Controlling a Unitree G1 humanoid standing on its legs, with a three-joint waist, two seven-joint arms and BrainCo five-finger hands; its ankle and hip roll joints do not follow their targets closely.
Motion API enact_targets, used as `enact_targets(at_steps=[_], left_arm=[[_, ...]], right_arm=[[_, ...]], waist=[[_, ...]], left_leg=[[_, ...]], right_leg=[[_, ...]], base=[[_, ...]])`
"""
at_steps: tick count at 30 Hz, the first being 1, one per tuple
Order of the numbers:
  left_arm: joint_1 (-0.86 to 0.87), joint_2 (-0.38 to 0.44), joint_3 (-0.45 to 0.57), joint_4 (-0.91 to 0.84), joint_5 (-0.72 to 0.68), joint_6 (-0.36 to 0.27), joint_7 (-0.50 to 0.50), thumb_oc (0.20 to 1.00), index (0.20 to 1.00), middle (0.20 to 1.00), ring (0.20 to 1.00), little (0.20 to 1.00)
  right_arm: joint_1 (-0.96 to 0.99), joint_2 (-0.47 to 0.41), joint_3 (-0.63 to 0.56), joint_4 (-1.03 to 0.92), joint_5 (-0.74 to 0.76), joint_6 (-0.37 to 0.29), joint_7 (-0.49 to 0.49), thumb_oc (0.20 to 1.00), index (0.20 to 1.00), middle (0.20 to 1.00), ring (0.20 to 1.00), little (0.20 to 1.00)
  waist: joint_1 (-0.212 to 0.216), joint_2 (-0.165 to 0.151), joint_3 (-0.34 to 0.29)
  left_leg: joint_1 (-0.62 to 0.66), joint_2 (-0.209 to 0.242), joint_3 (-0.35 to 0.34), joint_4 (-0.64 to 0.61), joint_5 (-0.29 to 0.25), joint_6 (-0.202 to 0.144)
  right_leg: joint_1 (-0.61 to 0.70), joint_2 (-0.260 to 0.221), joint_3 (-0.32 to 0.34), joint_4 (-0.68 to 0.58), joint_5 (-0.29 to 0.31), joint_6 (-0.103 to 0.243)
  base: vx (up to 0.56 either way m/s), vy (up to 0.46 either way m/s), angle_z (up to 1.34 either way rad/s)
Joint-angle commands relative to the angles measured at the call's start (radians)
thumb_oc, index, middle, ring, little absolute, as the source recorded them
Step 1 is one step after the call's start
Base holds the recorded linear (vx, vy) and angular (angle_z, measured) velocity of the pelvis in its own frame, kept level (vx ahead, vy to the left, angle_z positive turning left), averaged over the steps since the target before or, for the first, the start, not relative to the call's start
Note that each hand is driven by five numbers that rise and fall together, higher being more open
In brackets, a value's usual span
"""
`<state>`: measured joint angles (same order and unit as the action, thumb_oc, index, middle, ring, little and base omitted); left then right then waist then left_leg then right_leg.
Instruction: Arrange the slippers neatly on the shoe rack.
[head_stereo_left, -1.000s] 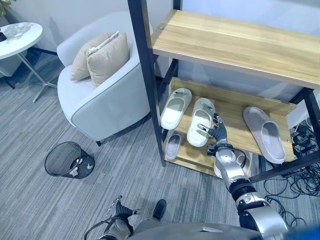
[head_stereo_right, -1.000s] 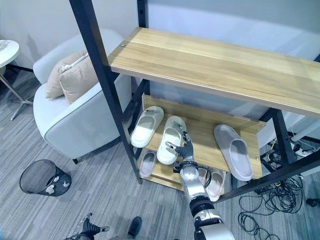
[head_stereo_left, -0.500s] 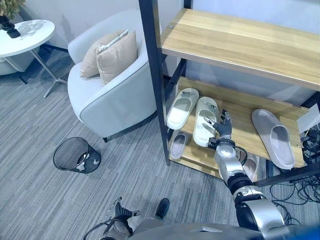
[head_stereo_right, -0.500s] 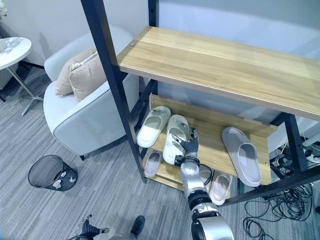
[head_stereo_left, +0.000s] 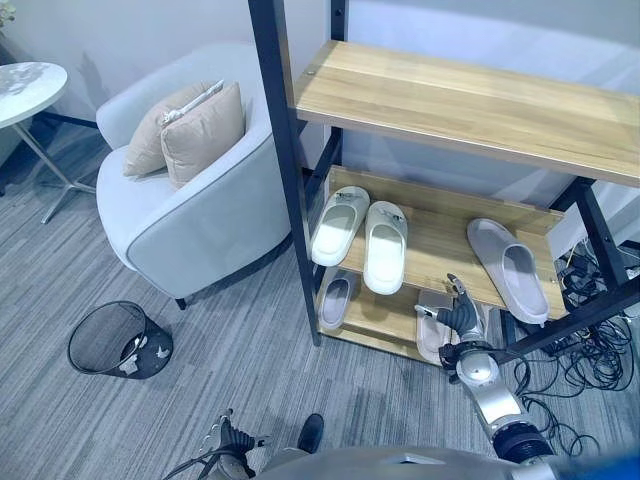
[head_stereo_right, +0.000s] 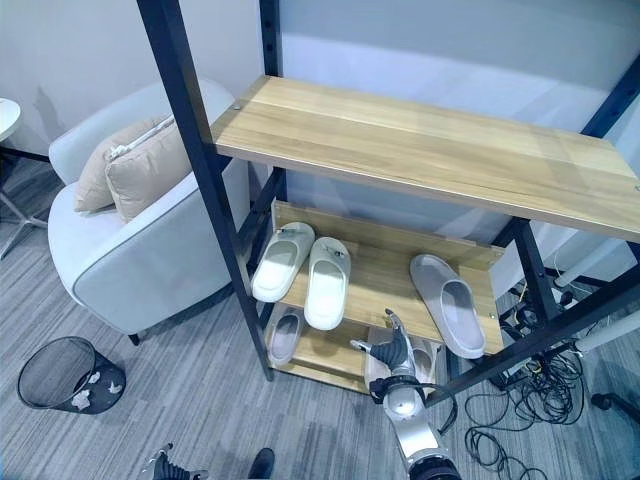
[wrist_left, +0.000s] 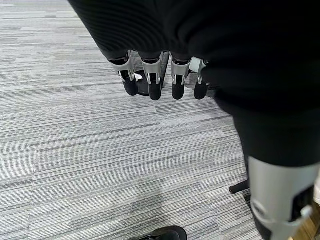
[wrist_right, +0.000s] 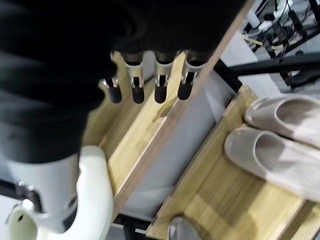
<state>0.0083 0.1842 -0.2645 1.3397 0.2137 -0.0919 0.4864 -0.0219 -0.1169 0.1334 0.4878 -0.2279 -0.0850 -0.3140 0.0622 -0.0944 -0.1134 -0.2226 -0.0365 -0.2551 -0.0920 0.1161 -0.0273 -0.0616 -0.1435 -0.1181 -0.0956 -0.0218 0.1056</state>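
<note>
right hand (head_stereo_left: 462, 316): fingers spread, empty, by bottom shelf | left hand (wrist_left: 160, 80): fingers relaxed, empty, over carpet | white slippers (head_stereo_left: 362, 238): paired on middle shelf of shoe rack (head_stereo_left: 470, 95); grey slipper (head_stereo_left: 508, 268) alone beside them | likely light, soft moulded foam, smooth; grip strap or side edge
</note>
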Motion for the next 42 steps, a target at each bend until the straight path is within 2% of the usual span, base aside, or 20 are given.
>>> enact_targets(at_steps=[1,2,7,20,32,35,36,40,41,42], left_arm=[[0.024,-0.158,-0.012,0.103,-0.012,-0.016,0.006,1.0,1.0,1.0,1.0,1.0],[0.023,-0.157,-0.006,0.106,-0.019,-0.025,0.01,1.0,1.0,1.0,1.0,1.0],[0.021,-0.148,-0.012,0.122,-0.011,-0.03,0.008,1.0,1.0,1.0,1.0,1.0],[0.027,-0.133,-0.022,0.141,0.005,-0.033,0.001,1.0,1.0,1.0,1.0,1.0],[0.026,-0.136,-0.023,0.148,0.005,-0.036,0.002,1.0,1.0,1.0,1.0,1.0],[0.03,-0.138,-0.018,0.15,0.004,-0.043,0.005,1.0,1.0,1.0,1.0,1.0],[0.034,-0.14,-0.017,0.148,0.0,-0.045,0.005,1.0,1.0,1.0,1.0,1.0],[0.042,-0.142,-0.018,0.143,-0.002,-0.043,0.003,1.0,1.0,1.0,1.0,1.0],[0.05,-0.146,-0.019,0.14,0.005,-0.044,-0.001,1.0,1.0,1.0,1.0,1.0],[0.05,-0.147,-0.019,0.14,0.005,-0.044,-0.001,1.0,1.0,1.0,1.0,1.0]], right_arm=[[-0.014,0.025,0.01,-0.12,0.073,-0.092,0.022,1.0,1.0,1.0,1.0,1.0],[0.0,0.062,0.042,-0.122,0.097,-0.124,0.03,1.0,1.0,1.0,1.0,1.0],[-0.017,0.109,0.137,-0.08,0.096,-0.153,0.062,1.0,1.0,1.0,1.0,1.0],[-0.099,0.127,0.161,-0.051,0.087,-0.15,0.058,1.0,1.0,1.0,1.0,1.0],[-0.085,0.121,0.17,-0.066,0.088,-0.16,0.053,1.0,1.0,1.0,1.0,1.0],[-0.084,0.044,0.134,-0.13,0.008,-0.194,-0.065,1.0,1.0,1.0,1.0,1.0],[-0.078,0.014,0.1,-0.155,-0.021,-0.179,-0.106,1.0,1.0,1.0,1.0,1.0],[-0.072,-0.038,0.003,-0.167,-0.047,-0.118,-0.15,1.0,1.0,1.0,1.0,1.0],[-0.088,-0.1,-0.048,-0.134,-0.099,-0.073,-0.189,1.0,1.0,1.0,1.0,1.0],[-0.088,-0.101,-0.049,-0.135,-0.099,-0.072,-0.189,1.0,1.0,1.0,1.0,1.0]], waist=[[0.011,0.013,0.024],[0.007,0.012,0.021],[0.017,0.004,0.018],[0.04,-0.008,0.009],[0.038,-0.01,0.004],[0.031,-0.007,0.001],[0.025,-0.004,0.001],[0.019,0.003,0.002],[0.017,0.01,0.002],[0.017,0.01,0.003]], left_leg=[[0.036,0.036,0.002,0.005,-0.022,0.021],[0.041,0.037,0.006,0.005,-0.024,0.02],[0.041,0.037,0.003,0.005,-0.023,0.02],[0.034,0.028,-0.007,0.005,-0.018,0.022],[0.045,0.029,-0.005,0.005,-0.022,0.022],[0.047,0.032,0.002,0.005,-0.022,0.021],[0.047,0.035,0.005,0.005,-0.022,0.021],[0.046,0.035,0.011,0.005,-0.022,0.021],[0.044,0.033,0.013,0.005,-0.021,0.021],[0.044,0.034,0.013,0.005,-0.021,0.021]], right_leg=[[0.028,-0.05,-0.01,0.008,0.006,0.027],[0.031,-0.047,-0.006,0.008,0.007,0.023],[0.033,-0.047,-0.009,0.008,0.007,0.023],[0.037,-0.056,-0.026,0.008,0.005,0.03],[0.044,-0.054,-0.023,0.008,0.005,0.027],[0.043,-0.051,-0.017,0.008,0.006,0.026],[0.04,-0.051,-0.013,0.008,0.006,0.026],[0.033,-0.052,-0.008,0.008,0.009,0.028],[0.031,-0.052,-0.009,0.008,0.01,0.029],[0.031,-0.052,-0.009,0.008,0.01,0.029]], base=[[0.0,-0.015,-0.06],[0.0,-0.01,-0.08],[0.0,-0.003,-0.08],[0.01,0.001,0.01],[0.0,0.0,0.01],[0.0,0.0,0.0],[0.0,0.0,0.0],[0.0,-0.002,-0.07],[0.0,-0.008,-0.18],[0.01,-0.007,-0.11]])
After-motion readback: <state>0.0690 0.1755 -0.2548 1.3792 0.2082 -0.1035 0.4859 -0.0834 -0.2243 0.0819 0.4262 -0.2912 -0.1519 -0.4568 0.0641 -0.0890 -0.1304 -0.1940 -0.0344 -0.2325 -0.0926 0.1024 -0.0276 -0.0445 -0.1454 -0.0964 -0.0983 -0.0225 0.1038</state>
